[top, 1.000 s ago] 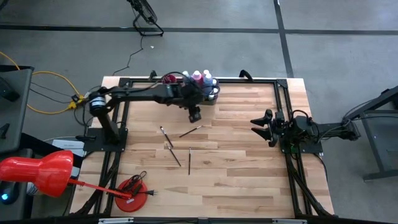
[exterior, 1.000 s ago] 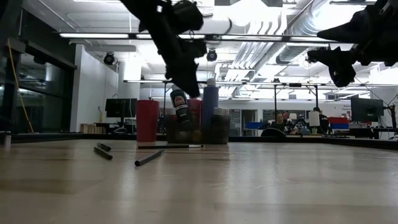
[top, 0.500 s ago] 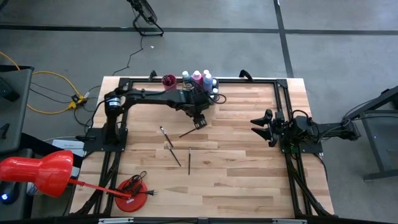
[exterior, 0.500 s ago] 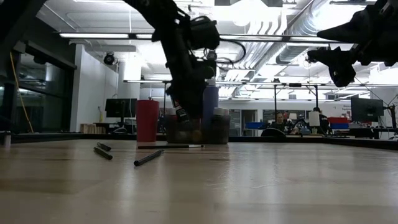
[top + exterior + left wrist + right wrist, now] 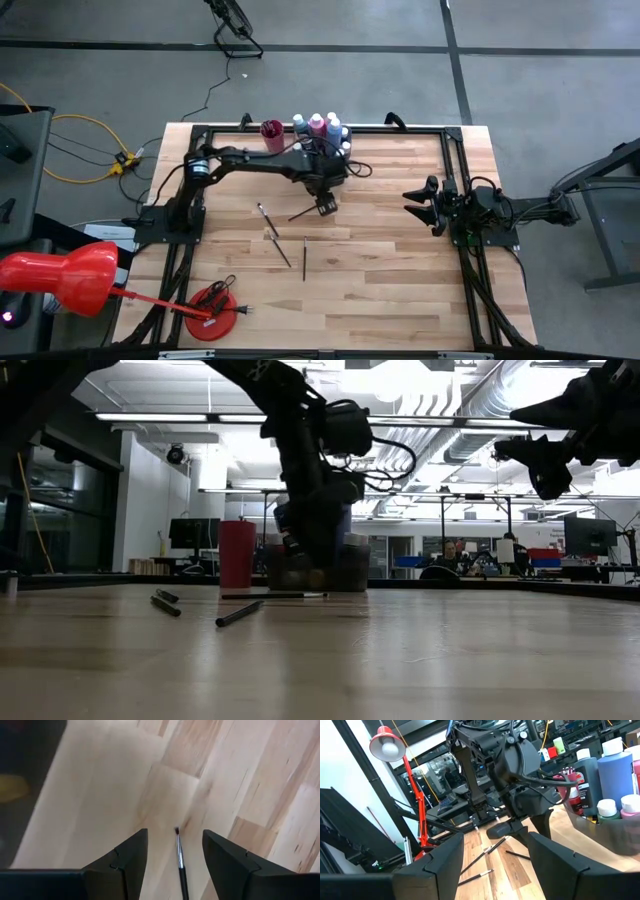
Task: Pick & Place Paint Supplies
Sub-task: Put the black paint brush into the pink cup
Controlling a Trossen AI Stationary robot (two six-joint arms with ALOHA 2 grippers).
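Left gripper (image 5: pixel 324 206) jaws apart, empty, hovering over a paintbrush (image 5: pixel 179 865); right gripper (image 5: pixel 416 205) parted, empty, parked at table's right.

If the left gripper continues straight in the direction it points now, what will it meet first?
Probably the paintbrush lying on the table: the left gripper points down with open fingers on either side of the brush tip. How far above it hangs is unclear.

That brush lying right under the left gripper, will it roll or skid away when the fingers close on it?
The paintbrush is thin and round-handled, lying flat on the smooth wooden table, so it could likely roll if nudged sideways. It looks light and stiff. It lies between the open left gripper's fingers, so a centred close should probably trap it.
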